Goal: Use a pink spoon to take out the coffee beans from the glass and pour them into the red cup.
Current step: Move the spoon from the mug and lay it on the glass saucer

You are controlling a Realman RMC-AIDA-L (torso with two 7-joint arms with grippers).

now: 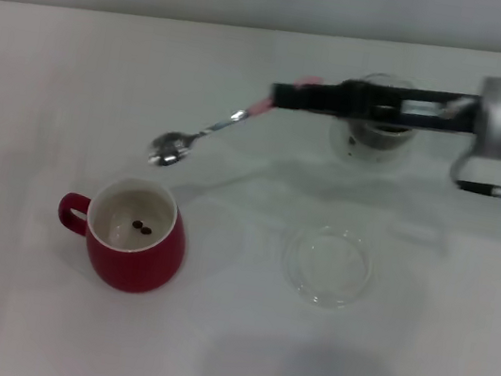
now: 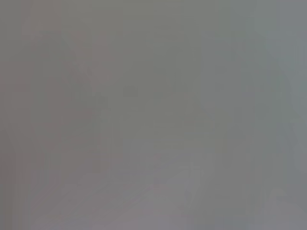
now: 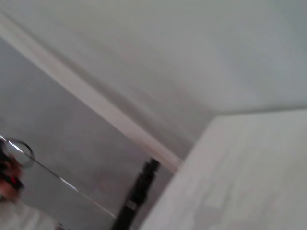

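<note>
- Closest to the front edge of the white table you've got the red cup, over on the robot's left side. Its loop handle sticks out toward the left edge. White inside, and there are two coffee beans sitting at the bottom, touching each other.
- About level with the cup but more toward the middle-right of the table is a flat clear saucer. It's well apart from the cup.
- Farther back, hanging in the air just behind the cup, is the pink spoon. The shiny bowl is the low end, a bit behind the cup's far rim rather than right over the opening. The neck slopes up and to the right to the pale pink handle. Can't tell if anything's in the bowl, it's just glare.
- The right gripper has the handle pinched at its tip, with the long dark fingers reaching in from the right edge, roughly level.
- Behind and partly under those fingers sits the glass, toward the back of the table, right of middle. There's a dark layer of beans in the bottom.
- Left arm isn't visible anywhere; its wrist camera only gives a blank grey blur.
</note>
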